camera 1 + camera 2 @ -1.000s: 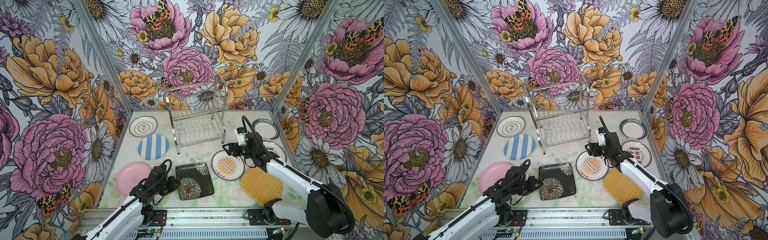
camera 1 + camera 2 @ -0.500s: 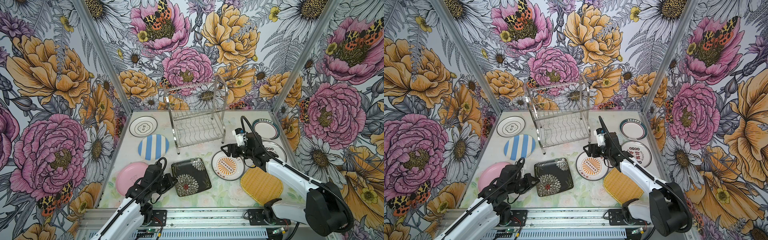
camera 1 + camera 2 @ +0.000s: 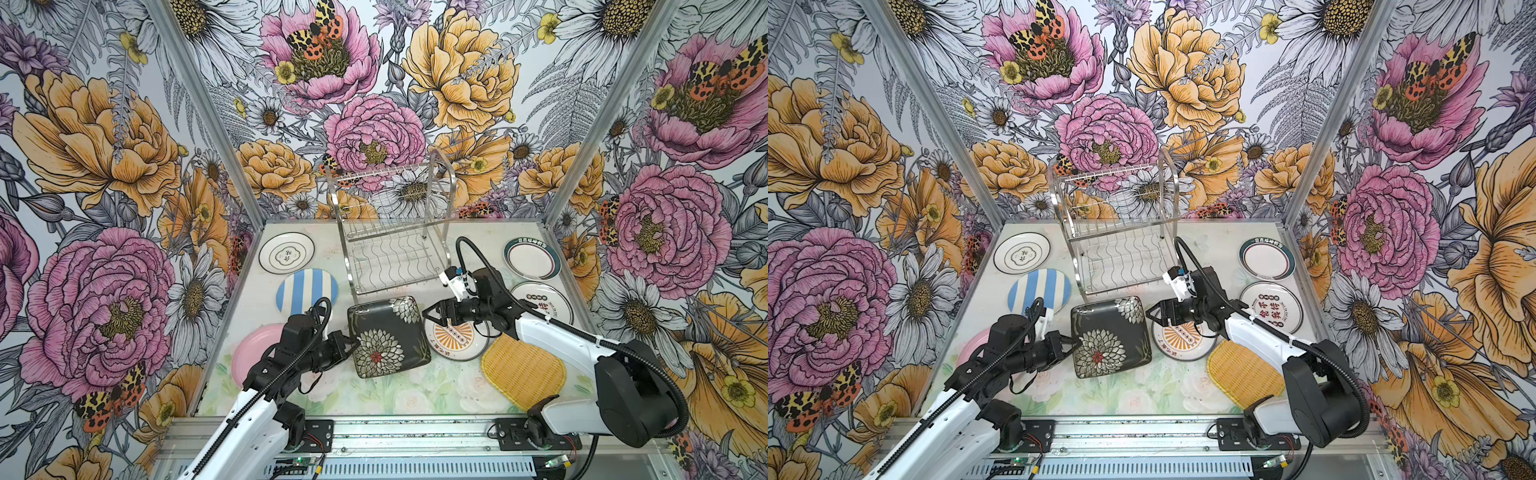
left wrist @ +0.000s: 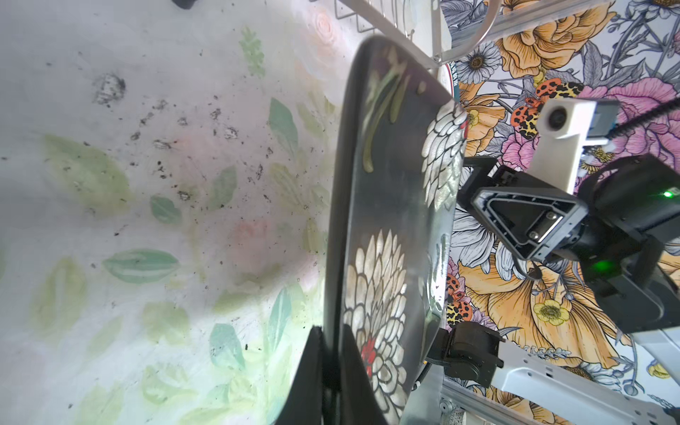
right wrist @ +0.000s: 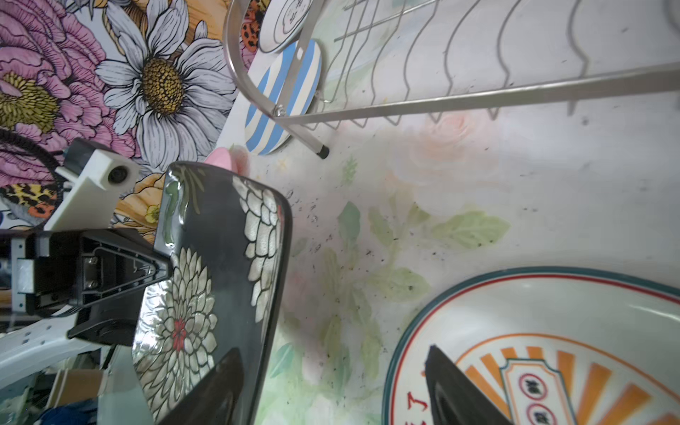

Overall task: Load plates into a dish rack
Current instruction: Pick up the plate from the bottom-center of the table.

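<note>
floral tabletop (image 3: 374, 395), dish rack (image 3: 392, 253), black plate (image 3: 386, 332) nearby

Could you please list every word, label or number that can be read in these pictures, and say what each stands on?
Nothing reads for certain.
Orange sunburst plate: red Chinese characters, blurred.
White plate with red characters: too small.
Teal-rimmed plate: rim lettering too small.
Ringed white plate: centre emblem too small.
</note>
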Motion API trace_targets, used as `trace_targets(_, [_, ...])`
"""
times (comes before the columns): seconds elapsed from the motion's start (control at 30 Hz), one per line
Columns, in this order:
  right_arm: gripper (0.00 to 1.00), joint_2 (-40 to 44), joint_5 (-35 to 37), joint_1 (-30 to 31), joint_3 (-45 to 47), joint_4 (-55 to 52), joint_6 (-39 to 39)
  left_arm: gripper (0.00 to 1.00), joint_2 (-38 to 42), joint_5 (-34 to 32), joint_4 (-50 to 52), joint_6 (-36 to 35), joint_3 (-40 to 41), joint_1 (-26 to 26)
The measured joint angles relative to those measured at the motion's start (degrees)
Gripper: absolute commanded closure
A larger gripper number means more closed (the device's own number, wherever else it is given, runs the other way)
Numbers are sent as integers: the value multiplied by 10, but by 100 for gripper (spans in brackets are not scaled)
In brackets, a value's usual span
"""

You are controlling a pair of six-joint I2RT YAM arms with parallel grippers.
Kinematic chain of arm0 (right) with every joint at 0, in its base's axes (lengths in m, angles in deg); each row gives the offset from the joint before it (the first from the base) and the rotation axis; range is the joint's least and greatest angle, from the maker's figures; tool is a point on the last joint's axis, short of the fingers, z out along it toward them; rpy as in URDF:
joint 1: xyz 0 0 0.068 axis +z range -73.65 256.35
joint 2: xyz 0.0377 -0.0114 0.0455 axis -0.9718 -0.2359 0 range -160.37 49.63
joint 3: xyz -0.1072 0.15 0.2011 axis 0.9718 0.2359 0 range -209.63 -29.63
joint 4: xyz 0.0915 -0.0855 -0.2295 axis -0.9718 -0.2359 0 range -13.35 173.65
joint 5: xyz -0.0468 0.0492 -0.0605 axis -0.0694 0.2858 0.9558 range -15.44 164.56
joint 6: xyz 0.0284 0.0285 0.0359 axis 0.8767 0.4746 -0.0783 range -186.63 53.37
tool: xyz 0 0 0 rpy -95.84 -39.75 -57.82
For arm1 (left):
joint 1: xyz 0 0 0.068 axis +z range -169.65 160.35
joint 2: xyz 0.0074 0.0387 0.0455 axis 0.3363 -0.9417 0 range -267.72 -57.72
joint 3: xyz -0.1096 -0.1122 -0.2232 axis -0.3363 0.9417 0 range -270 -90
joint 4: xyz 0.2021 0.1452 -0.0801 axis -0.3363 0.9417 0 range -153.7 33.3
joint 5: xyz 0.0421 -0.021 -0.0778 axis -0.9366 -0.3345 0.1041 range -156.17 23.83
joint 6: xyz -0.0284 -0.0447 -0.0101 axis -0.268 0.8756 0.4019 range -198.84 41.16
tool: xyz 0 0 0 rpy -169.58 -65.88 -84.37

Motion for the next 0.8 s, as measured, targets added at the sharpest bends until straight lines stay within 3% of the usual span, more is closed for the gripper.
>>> trace_targets(0.23, [24,-19,-101,9,0,88,65,100,-28,10,-13,-12,-29,-9])
trace_targets(0.5, [29,-31,-162,17,2,180,123,100,-43,14,-25,-20,-41,-21])
trace_targets(0.63, [35,-33,-179,25,8,195,132,100,-45,14,-41,-20,-45,-21])
trace_targets(0.8, [50,-37,-186,29,12,201,141,100,-52,15,-56,-20,-45,-21])
